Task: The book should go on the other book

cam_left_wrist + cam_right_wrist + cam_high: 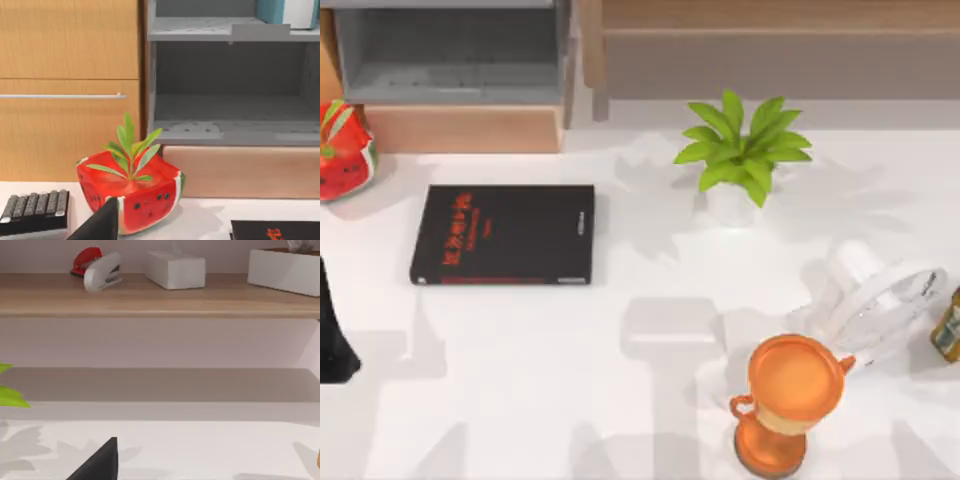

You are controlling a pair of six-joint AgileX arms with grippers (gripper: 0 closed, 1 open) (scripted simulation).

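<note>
White table [520, 380] carries the black book [504, 235], red lettering unreadable; our grippers' opening we cannot tell.

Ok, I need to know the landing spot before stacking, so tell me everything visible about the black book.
The black book lies flat and closed on the white table, toward its left side, long edges running left to right. Its matte black cover carries red lettering near the left end and a red strip along the near edge. Nothing rests on it or touches it; neither gripper is near.
</note>
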